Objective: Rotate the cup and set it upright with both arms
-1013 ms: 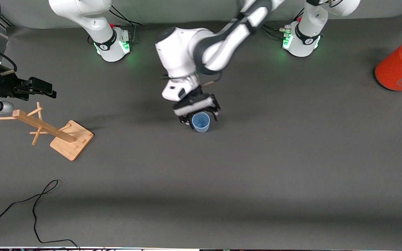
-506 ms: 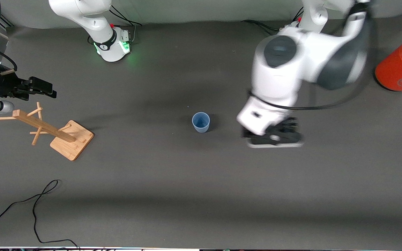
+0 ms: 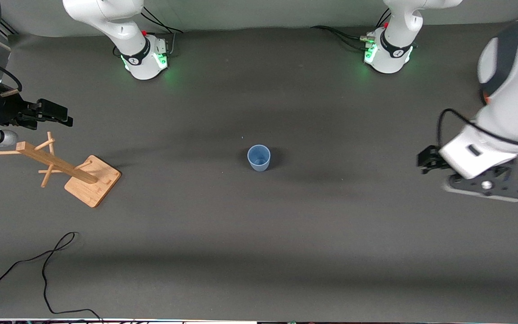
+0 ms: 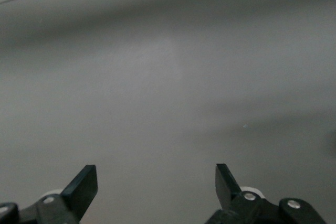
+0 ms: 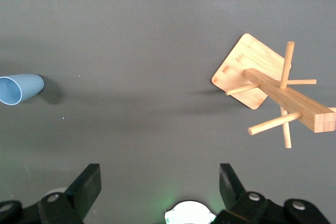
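The small pale-blue cup (image 3: 258,157) stands upright on the dark mat in the middle of the table, mouth up, with nothing touching it. It also shows at the edge of the right wrist view (image 5: 18,88). My left gripper (image 3: 484,189) hangs over bare mat toward the left arm's end of the table, well away from the cup. Its fingers are open and empty in the left wrist view (image 4: 156,174). My right gripper (image 3: 59,116) waits raised at the right arm's end, above the wooden rack. It is open and empty (image 5: 157,177).
A wooden peg rack (image 3: 79,173) on a square base stands toward the right arm's end, also in the right wrist view (image 5: 273,93). A black cable (image 3: 47,270) lies nearer the front camera. The left arm covers the orange can's place.
My left gripper has let go of the cup and swung away toward the left arm's end of the table. The cup stays upright in place. The right arm has not moved.
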{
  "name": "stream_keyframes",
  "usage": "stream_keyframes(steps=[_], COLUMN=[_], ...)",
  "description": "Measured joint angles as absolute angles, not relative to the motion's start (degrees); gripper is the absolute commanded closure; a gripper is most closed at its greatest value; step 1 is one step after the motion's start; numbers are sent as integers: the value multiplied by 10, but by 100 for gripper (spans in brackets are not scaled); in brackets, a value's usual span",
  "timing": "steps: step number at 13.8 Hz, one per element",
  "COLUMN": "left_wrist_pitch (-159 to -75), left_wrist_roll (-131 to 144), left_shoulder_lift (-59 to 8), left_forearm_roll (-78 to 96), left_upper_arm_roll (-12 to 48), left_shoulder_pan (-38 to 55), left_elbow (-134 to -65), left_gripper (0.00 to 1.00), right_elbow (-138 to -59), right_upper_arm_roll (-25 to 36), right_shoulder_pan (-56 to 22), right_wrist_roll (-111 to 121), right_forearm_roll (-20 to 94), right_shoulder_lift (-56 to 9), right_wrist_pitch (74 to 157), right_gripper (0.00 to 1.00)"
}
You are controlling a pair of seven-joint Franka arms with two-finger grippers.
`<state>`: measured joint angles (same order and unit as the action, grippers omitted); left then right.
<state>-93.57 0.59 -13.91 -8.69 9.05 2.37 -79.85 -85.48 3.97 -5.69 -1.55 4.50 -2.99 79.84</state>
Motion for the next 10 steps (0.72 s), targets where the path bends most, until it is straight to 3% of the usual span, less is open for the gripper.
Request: stream_keyframes(steps=[5, 10], left_wrist_pitch=[-958, -958], left_wrist_roll=[4, -16], left_shoulder_lift=[-15, 14], left_forearm_roll=[-60, -36], left_upper_arm_roll=[90, 90], left_shoulder_pan=[-45, -80], left_elbow=[-969, -1006], left_gripper=[0, 0], right_elbow=[-854, -853], right_upper_arm_roll=[40, 40], right_shoulder_pan=[-57, -57], right_wrist_roll=[-16, -16], right_forearm_roll=[45, 45], right_shoulder_lift=[-29, -23], right_wrist_pitch=[798, 798], right_gripper=[0, 0])
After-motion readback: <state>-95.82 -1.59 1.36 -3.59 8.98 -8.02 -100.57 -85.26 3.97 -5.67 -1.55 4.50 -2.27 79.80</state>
